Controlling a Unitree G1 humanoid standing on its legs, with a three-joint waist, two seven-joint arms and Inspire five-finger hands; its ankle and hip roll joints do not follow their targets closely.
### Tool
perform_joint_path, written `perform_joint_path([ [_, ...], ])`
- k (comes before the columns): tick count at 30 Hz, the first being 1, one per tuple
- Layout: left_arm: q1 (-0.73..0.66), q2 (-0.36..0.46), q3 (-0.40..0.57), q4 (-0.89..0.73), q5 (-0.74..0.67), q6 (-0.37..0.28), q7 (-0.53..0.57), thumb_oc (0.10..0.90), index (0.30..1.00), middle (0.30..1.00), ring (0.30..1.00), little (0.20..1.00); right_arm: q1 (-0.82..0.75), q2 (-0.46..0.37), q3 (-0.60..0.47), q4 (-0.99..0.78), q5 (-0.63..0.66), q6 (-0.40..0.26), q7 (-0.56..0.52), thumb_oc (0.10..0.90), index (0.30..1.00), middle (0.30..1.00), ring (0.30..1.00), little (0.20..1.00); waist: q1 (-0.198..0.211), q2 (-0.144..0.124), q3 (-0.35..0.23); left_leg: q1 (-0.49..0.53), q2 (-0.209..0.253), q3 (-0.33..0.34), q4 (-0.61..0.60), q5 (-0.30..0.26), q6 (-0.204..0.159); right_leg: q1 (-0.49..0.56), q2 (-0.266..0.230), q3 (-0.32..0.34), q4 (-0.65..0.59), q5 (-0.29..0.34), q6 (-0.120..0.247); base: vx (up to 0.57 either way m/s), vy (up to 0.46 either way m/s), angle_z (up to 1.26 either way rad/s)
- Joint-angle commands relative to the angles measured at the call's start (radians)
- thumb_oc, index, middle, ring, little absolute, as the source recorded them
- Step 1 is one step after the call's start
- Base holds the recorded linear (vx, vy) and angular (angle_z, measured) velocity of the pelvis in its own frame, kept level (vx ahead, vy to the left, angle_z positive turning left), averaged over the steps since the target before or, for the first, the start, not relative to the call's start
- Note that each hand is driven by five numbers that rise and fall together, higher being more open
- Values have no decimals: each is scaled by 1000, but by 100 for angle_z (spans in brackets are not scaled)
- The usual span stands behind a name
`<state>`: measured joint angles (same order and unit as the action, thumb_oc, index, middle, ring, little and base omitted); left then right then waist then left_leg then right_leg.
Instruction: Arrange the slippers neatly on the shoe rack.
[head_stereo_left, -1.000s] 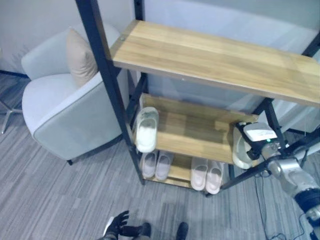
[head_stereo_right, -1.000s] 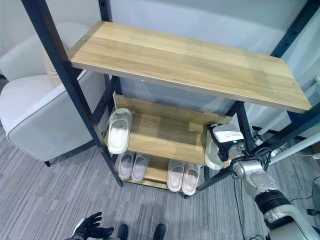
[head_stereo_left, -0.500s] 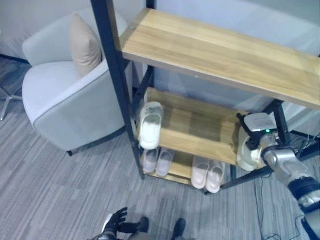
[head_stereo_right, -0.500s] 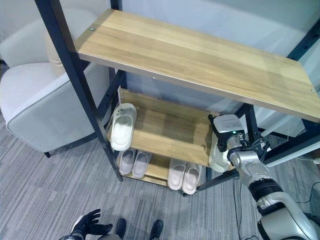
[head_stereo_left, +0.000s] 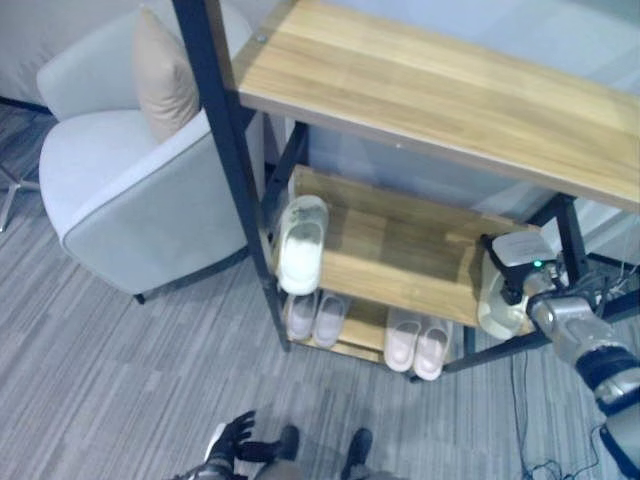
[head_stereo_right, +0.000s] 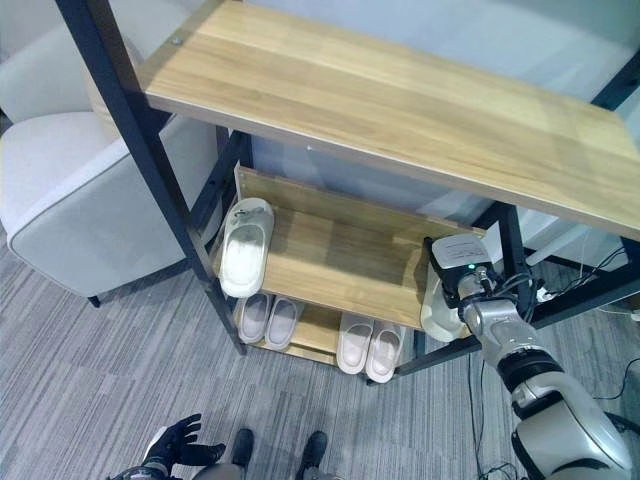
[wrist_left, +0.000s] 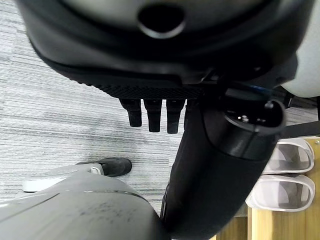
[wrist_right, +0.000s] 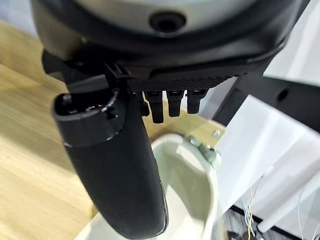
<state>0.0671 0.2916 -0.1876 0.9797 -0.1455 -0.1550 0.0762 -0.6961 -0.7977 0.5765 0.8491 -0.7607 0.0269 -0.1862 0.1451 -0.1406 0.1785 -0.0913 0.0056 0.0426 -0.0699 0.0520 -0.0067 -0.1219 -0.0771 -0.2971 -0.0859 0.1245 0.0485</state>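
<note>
The right hand (head_stereo_right: 455, 268) has pushed inward, still open at the slipper (head_stereo_right: 438, 310) at the middle shelf (head_stereo_right: 330, 255) edge.

At the shoe rack, my right hand on a slipper

My right hand (head_stereo_right: 458, 283) rests on the pale slipper (head_stereo_right: 436, 310) at the right end of the shoe rack's middle shelf (head_stereo_right: 330, 258); my fingers there are hidden. Another white slipper (head_stereo_right: 244, 246) overhangs that shelf's left end. Two slipper pairs (head_stereo_right: 316, 330) sit on the bottom shelf. My left hand (head_stereo_right: 178, 446) hangs low over grey carpet (head_stereo_right: 80, 380), beside a grey armchair (head_stereo_right: 70, 200).
</note>
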Motion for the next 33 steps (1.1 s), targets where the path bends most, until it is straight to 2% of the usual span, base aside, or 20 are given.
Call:
perform_joint_path([
  [1,-20,-10,-60,-1,-37,-39,17,800,900,900,900,900,-213,-97,37,78,63,50,-66,400,300,300,300,300,39,10,2,-51,13,-22,-11,-14,-46,35,-88,-9,15,-45,132,-13,3,4],
  [8,-24,-17,-50,21,-38,-36,26,800,900,900,900,900,-222,-83,28,37,88,44,-72,400,300,300,300,300,34,14,2,-60,13,-29,-15,-10,-49,27,-89,-15,13,-46,130,-3,-1,5],
  [20,-24,-30,-30,17,-10,-30,29,800,900,900,900,900,-100,-40,-78,-205,84,18,-80,400,300,300,300,300,25,11,-19,-29,15,-33,-17,-27,-46,58,-92,-23,14,-57,128,4,-1,2],
  [28,-16,-28,-21,18,13,-23,23,800,900,900,900,900,-31,30,-144,-402,64,-18,-72,400,300,300,300,300,44,-2,-21,-16,17,-44,-17,-30,-45,76,-89,-38,16,-64,125,0,0,0],
  [33,-16,-19,-23,21,20,-23,22,800,900,900,900,900,-62,67,-138,-429,63,-29,-83,400,300,300,300,300,66,-18,-14,-18,21,-57,-16,-28,-45,78,-87,-46,20,-68,123,-1,-28,12],
])
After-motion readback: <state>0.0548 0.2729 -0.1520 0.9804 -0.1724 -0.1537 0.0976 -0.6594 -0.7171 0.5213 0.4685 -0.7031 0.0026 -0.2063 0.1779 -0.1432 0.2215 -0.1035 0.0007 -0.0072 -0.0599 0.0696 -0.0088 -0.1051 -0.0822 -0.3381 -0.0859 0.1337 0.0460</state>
